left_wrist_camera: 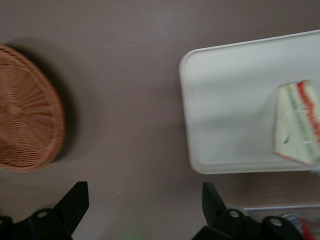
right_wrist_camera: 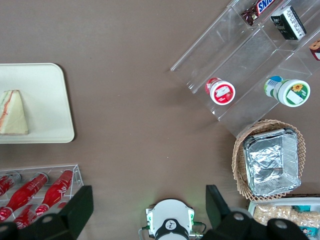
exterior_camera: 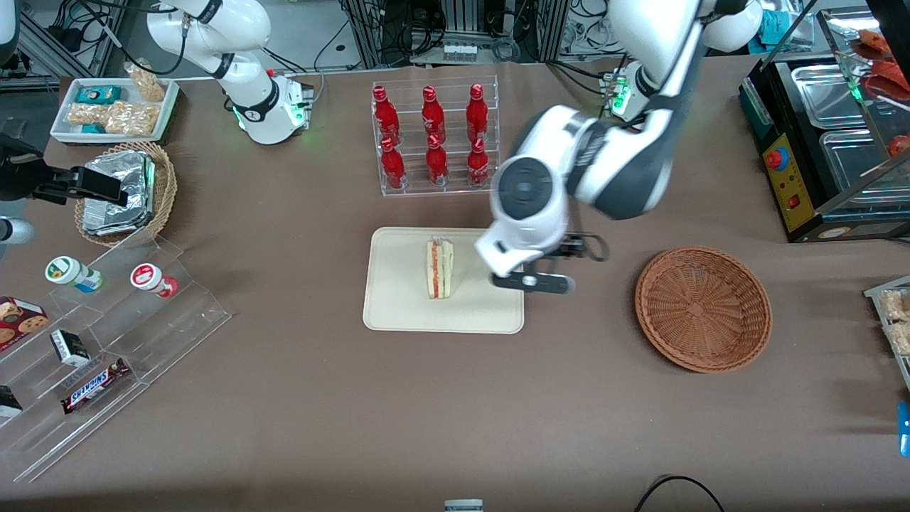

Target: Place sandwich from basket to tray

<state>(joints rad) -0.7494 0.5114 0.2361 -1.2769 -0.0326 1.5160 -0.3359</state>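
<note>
The sandwich (exterior_camera: pixel 440 269) (left_wrist_camera: pixel 297 125) (right_wrist_camera: pixel 12 114), a white bread wedge with orange-red and green layers, lies on the cream tray (exterior_camera: pixel 398 299) (left_wrist_camera: pixel 225 100) (right_wrist_camera: pixel 45 100). The brown wicker basket (exterior_camera: pixel 702 308) (left_wrist_camera: pixel 25 110) holds nothing and sits toward the working arm's end. My left gripper (exterior_camera: pixel 533 281) (left_wrist_camera: pixel 144 192) hovers above the bare table between the tray's edge and the basket. It is open, with nothing between its fingers. The arm's wrist hides one corner of the tray in the front view.
A clear rack of red bottles (exterior_camera: pixel 434 139) stands farther from the front camera than the tray. A tiered acrylic stand with snacks (exterior_camera: pixel 106 341), a tan basket of foil packets (exterior_camera: pixel 128 192) and a white snack tray (exterior_camera: pixel 114 107) sit toward the parked arm's end. A black appliance (exterior_camera: pixel 832 142) stands near the basket.
</note>
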